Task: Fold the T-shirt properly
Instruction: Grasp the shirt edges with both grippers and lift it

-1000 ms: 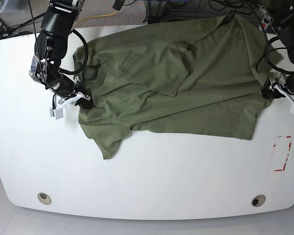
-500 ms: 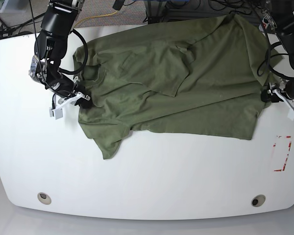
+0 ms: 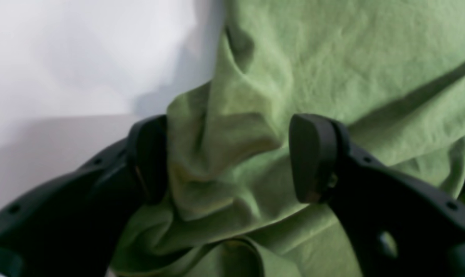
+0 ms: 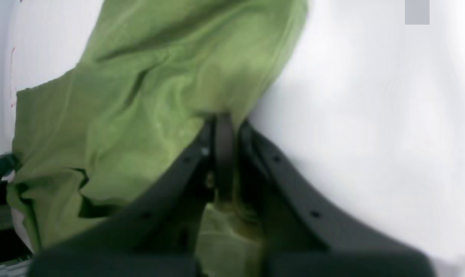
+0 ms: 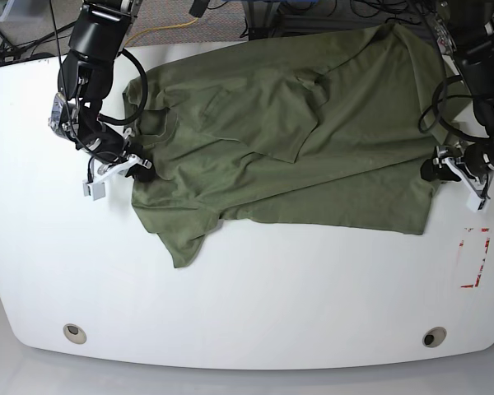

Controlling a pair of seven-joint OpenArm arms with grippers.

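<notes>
A smooth white table (image 5: 255, 304) with rounded corners is covered across its far half by the T-shirt (image 5: 296, 140), soft, creased and olive-green; the near half is bare. The right gripper (image 4: 224, 154) is pressed shut on the shirt's edge. The left gripper (image 3: 228, 157) is held with jaws spread around a bunched fold at the opposite edge.

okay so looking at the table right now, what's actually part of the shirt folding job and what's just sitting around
Part of the job:
- T-shirt, olive green, spread on the white table
- right gripper, shut on the T-shirt's edge
- left gripper, open around a bunched fold of the T-shirt

Just there:
- red-marked rectangle on the table
- two round holes near the table's front edge
- yellow cable on the floor behind
</notes>
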